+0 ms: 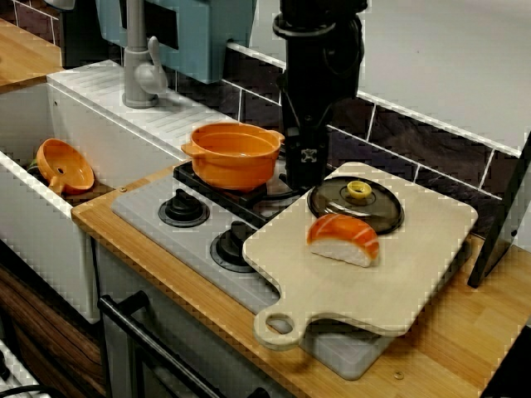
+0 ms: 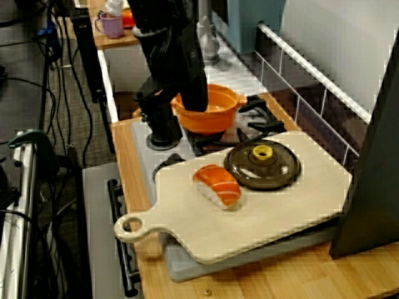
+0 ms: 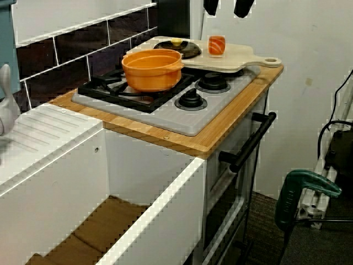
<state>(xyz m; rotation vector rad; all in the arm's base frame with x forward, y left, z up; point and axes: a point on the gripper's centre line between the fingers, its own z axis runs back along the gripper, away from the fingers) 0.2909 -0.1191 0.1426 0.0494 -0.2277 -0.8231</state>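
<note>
Dark tiles with white joints run behind a wooden worktop [image 1: 465,332], and a grey toy hob [image 1: 141,207] is set into it. Across the right part of the hob lies a pale wooden cutting board [image 1: 415,274] with a round hole in its handle. My jaws [image 3: 226,10] hang high over this board, at the top edge of the view from the sink side. There the two fingers [image 3: 210,5] show well apart, so the jaws are open and hold nothing. In the front view my black arm [image 1: 319,83] seems to stand between pot and lid, but I judge this is only the angle.

The thing nearest under me, as far as I can judge, is the toy sushi piece [image 1: 344,240], orange salmon on a white rice block. It lies flat on the board, right of centre in the front view. Just behind it rests a dark round lid [image 1: 355,207] with a yellow knob; whether the two touch I cannot tell. A round orange pot [image 1: 234,153] stands on the black grate, left of centre, apart from the board.

To work well here, I think a descent should be straight and slow. The fingers should close low on the white rice, because the rounded salmon top may slip. The finger on the lid side has little room and must clear the lid rim. The board reaches past the hob edge, so hard pressing could tip it.
</note>
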